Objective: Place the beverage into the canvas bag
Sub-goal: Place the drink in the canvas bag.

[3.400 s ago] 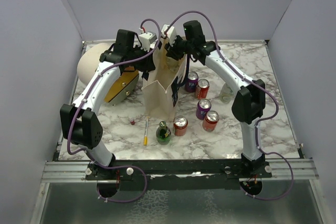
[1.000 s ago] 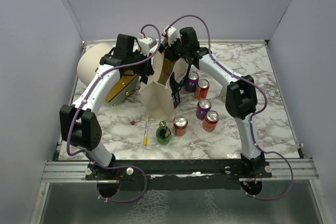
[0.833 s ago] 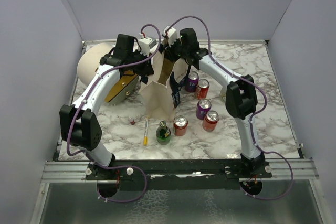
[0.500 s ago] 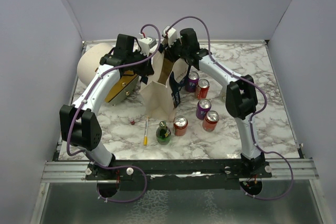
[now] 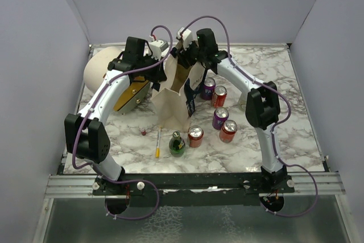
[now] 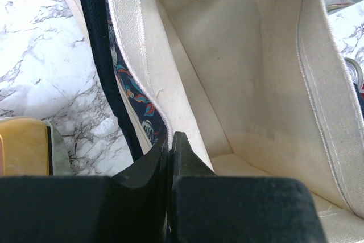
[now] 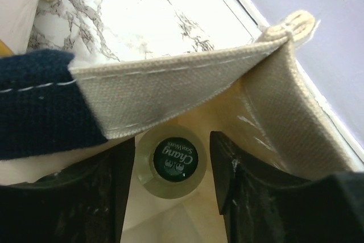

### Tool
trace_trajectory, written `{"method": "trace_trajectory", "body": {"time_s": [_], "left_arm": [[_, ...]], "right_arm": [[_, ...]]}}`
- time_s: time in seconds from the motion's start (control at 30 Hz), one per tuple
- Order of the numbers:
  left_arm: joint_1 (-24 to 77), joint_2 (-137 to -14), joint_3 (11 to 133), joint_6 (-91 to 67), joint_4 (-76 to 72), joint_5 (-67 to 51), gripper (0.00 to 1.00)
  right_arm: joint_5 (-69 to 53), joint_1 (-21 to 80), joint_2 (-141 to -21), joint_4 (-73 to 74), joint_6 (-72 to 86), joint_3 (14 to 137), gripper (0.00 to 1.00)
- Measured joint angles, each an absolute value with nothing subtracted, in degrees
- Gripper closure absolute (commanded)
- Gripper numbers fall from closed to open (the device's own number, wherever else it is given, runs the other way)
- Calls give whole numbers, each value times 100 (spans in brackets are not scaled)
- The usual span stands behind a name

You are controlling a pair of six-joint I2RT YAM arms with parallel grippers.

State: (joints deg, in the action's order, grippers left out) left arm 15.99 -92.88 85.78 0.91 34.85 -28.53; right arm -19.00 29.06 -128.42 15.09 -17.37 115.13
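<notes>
Now the beverage, a glass bottle [image 7: 175, 160] with a green cap reading Chang Soda Water, stands upright inside the canvas bag [image 5: 170, 103], seen straight down through the bag's mouth. The right gripper [image 7: 170, 153] hangs over it with its fingers spread to either side of the neck, wider than the cap; whether they brush the glass shoulder I cannot tell. The left gripper [image 6: 172, 146] has its fingers pressed together, pinching the bag's rim on the printed side and holding the mouth open.

Glass like this is probably stiff, smooth and heavy for its size, so it would slip in a loose grip and could crack if dropped. The neck just under the cap looks like the safest hold. The canvas is soft and would likely slump without that pinch.

Around the bag lies a white marble-patterned tabletop [image 5: 296, 83], hard and slick. A green bottle [image 5: 177, 144] stands just in front of the bag, and red and purple cans [image 5: 219, 96] stand to its right. Plain pale walls [image 5: 187, 4] close in the table.
</notes>
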Motion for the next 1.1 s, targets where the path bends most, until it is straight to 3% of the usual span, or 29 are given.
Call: {"method": "trace_trajectory", "body": {"time_s": [0.4, 0.87, 1.1], "left_arm": [[1592, -9290, 8578, -54, 3492, -2738, 100], [1592, -9349, 8650, -274, 3535, -2613, 100], [1592, -9382, 8689, -311, 3544, -2617, 100]], "right_arm": [[-2084, 2864, -12516, 1839, -1763, 11524, 32], [-2296, 2838, -11675, 1988, -1612, 11524, 31], [-2191, 2834, -10689, 2307, -1612, 11113, 31]]}}
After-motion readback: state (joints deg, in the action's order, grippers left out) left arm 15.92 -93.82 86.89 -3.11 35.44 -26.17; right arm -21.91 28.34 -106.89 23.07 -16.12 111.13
